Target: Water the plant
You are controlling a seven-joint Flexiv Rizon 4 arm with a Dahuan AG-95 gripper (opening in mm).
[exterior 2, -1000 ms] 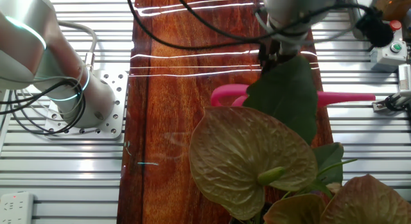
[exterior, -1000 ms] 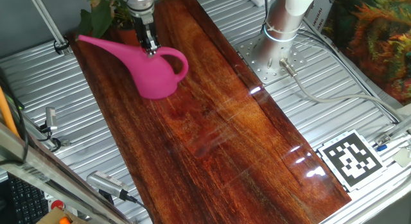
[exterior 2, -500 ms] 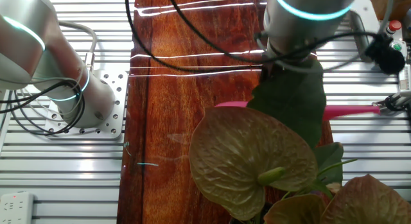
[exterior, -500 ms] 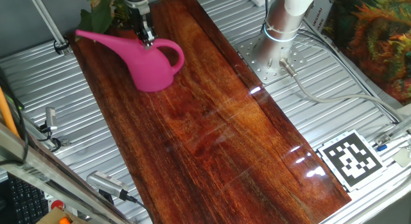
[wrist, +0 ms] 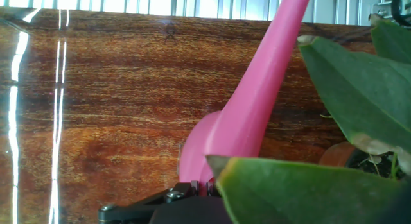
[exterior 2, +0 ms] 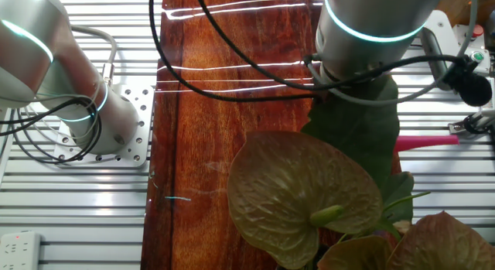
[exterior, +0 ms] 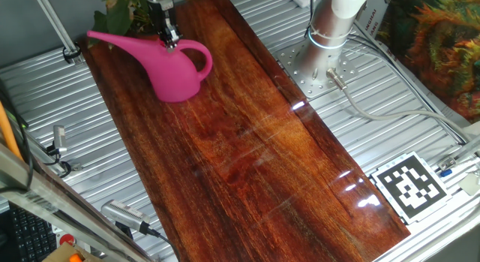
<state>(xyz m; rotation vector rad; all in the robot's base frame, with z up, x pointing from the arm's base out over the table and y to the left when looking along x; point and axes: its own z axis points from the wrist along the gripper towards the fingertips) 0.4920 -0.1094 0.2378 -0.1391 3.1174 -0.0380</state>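
the gripper [exterior: 171, 41] is clamped shut on the top of the pink watering can [exterior: 177, 73], right where the handle meets the body, with the can hanging just above the wooden board [exterior: 255, 157] near its far end. the spout points out past the board's edge, roughly level, beside the plant [exterior: 118, 14], whose dark green leaves show only in part at the top corner of that fixed view. in the other fixed view the leaves [exterior 2: 352, 131] hide nearly all of the can, leaving just the spout tip [exterior 2: 427, 141] visible beside them.

judging from here, the main risk is aim. the spout tip looks as if it reaches beyond the leaves rather than over the pot, so tipping now would likely pour onto the metal table [exterior: 45, 89] and the cables near it. the hand view shows leaves [wrist: 350, 95] crowding close beside the spout [wrist: 270, 83], so a swing or tilt could snag or bend one. the hold is a narrow pinch high on the can, so a quick tilt might let it twist or slip between the fingers. how much water the can holds cannot be told
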